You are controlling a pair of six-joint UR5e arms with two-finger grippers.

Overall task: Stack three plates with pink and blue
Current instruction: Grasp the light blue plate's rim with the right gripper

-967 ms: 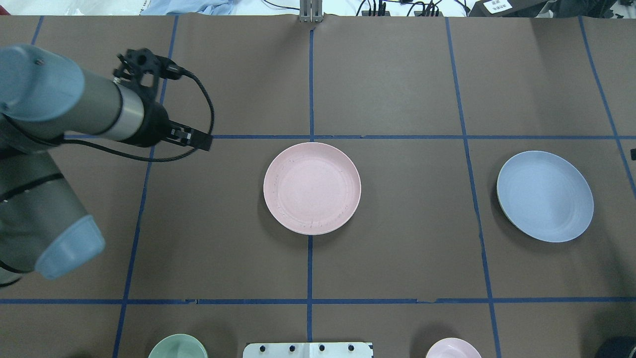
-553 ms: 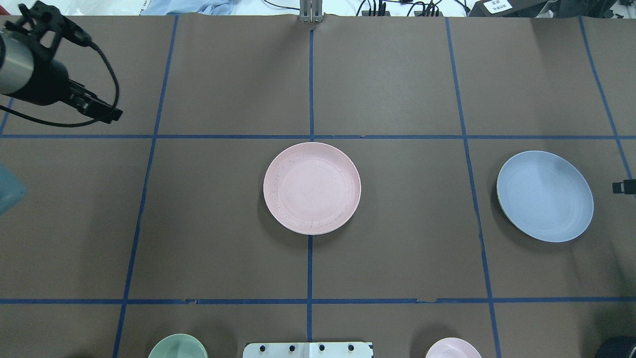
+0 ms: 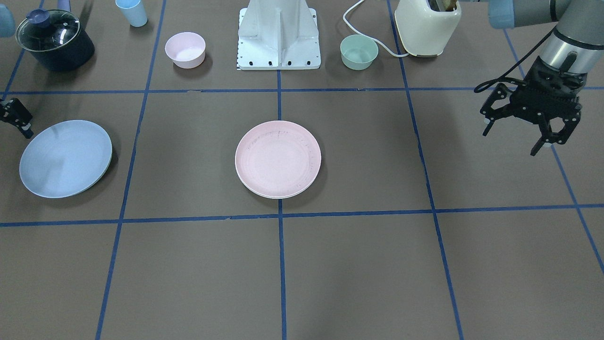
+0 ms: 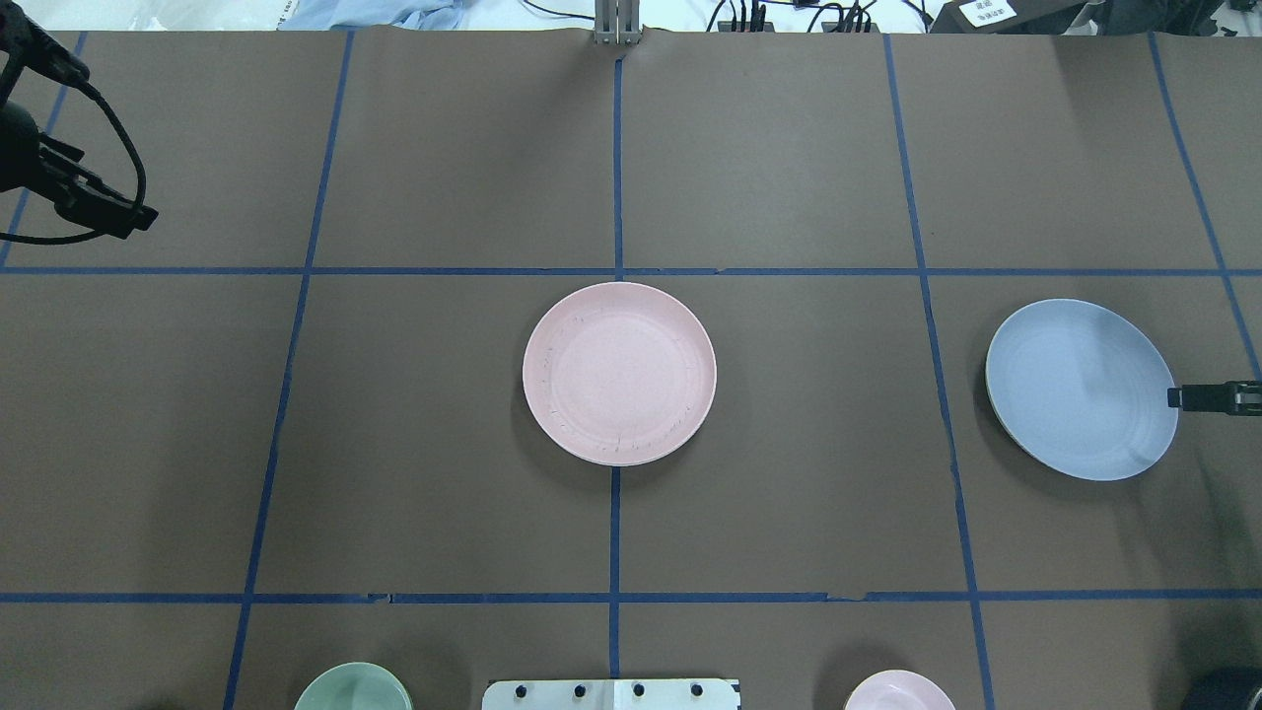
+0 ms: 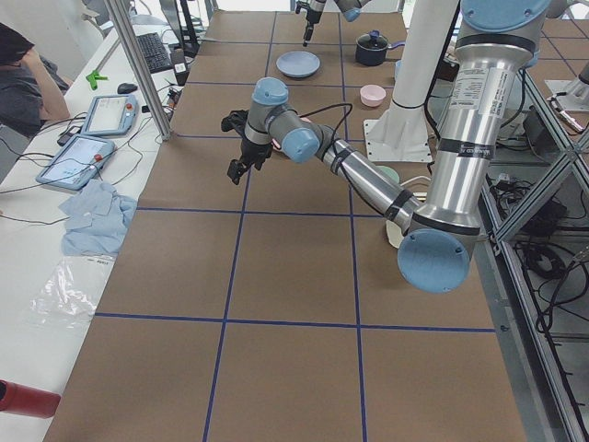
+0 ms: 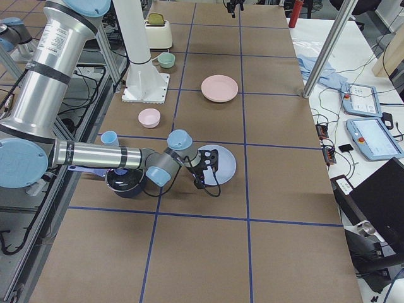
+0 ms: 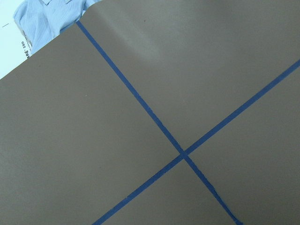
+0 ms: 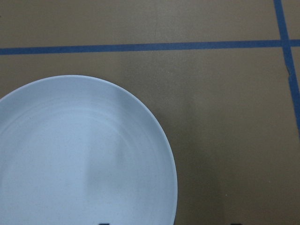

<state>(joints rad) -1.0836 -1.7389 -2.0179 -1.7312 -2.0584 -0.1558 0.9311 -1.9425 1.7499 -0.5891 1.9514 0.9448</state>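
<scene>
The left arm (image 5: 368, 180) reaches out long and nearly level. Its wrist is bent so that the left gripper (image 3: 512, 140) points down, hanging clear above the surface with the jaws spread wide and nothing between them. The right arm (image 6: 95, 154) lies stretched low and level, close over the surface. The right gripper (image 6: 206, 167) at its end angles downward, and its jaws stand apart, empty.

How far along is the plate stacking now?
Done: the pink plate lies at the centre. In hand: the open right gripper is at the edge of the blue plate. To do: blue onto pink. The left gripper hangs open, empty.
</scene>
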